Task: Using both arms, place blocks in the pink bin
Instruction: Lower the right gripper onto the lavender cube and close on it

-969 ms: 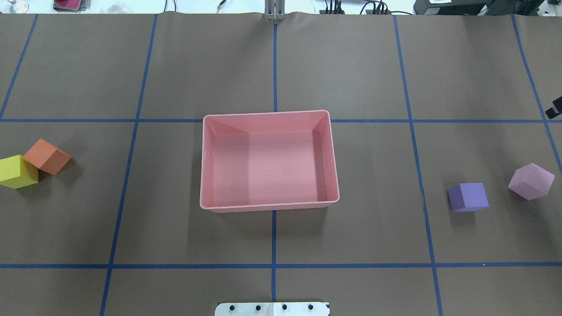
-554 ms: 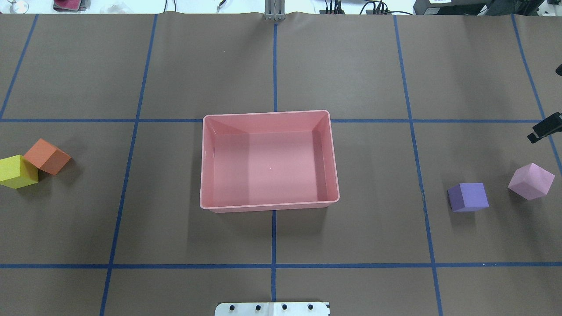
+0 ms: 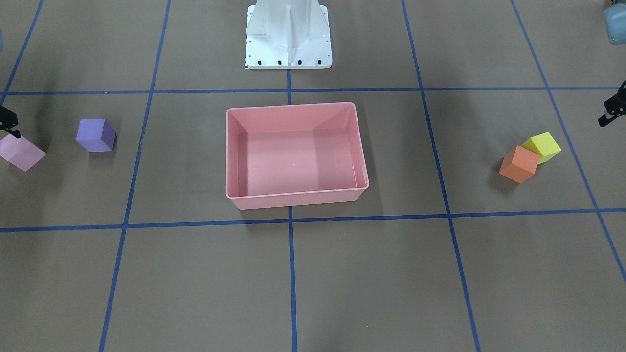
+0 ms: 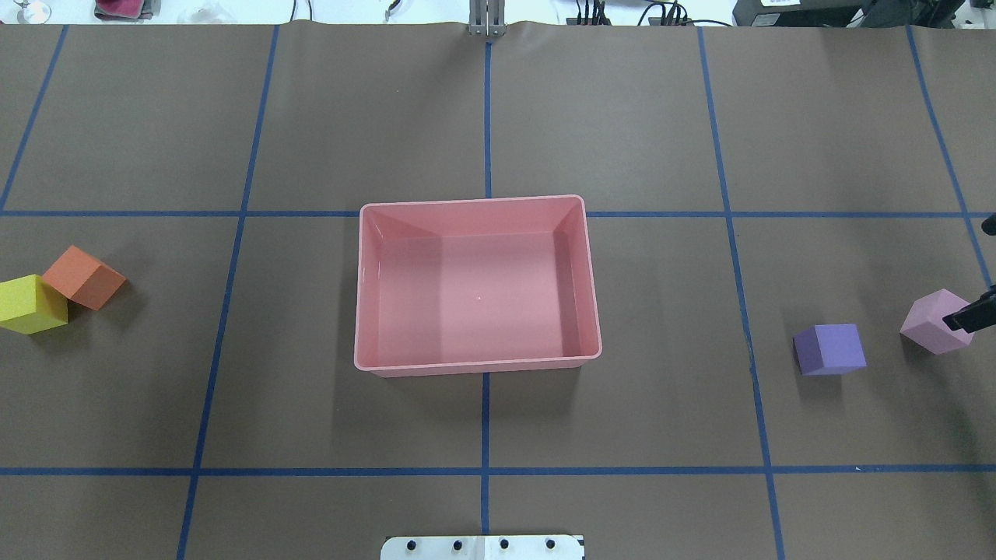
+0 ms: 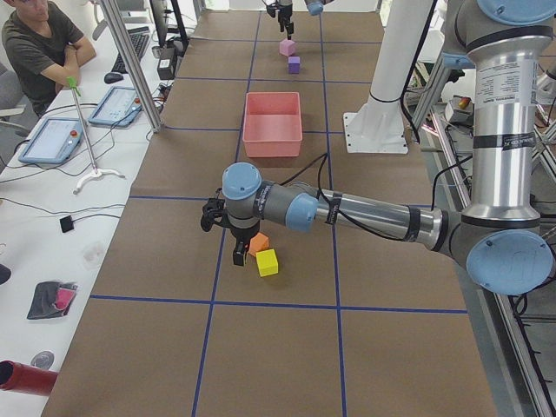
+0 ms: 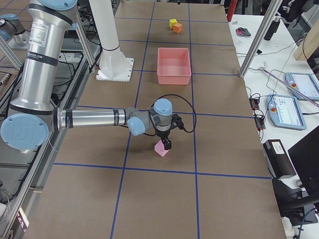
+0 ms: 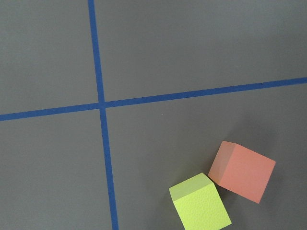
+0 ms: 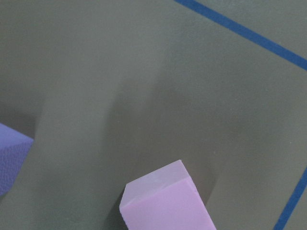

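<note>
The pink bin [image 4: 476, 201] stands empty at the table's middle. The orange block [image 4: 82, 278] and the yellow block [image 4: 29, 305] touch each other at the far left. The purple block [image 4: 831, 350] and the light pink block [image 4: 932, 319] lie apart at the right. My right gripper [image 6: 166, 143] is open and empty, low over the light pink block; one of its fingers [image 4: 967, 316] overlaps that block's right side. My left gripper [image 5: 224, 236] is open and empty high above the table, out past the yellow block. Neither wrist view shows its own fingers.
The white pedestal base [image 3: 288, 36] stands on the robot's side of the bin. Blue tape lines cross the brown table cover. An operator [image 5: 39, 48] sits at a side desk with tablets, off the table.
My right gripper's fingers have moved toward the robot in the overhead view, from beyond the light pink block to over it. No block has moved.
</note>
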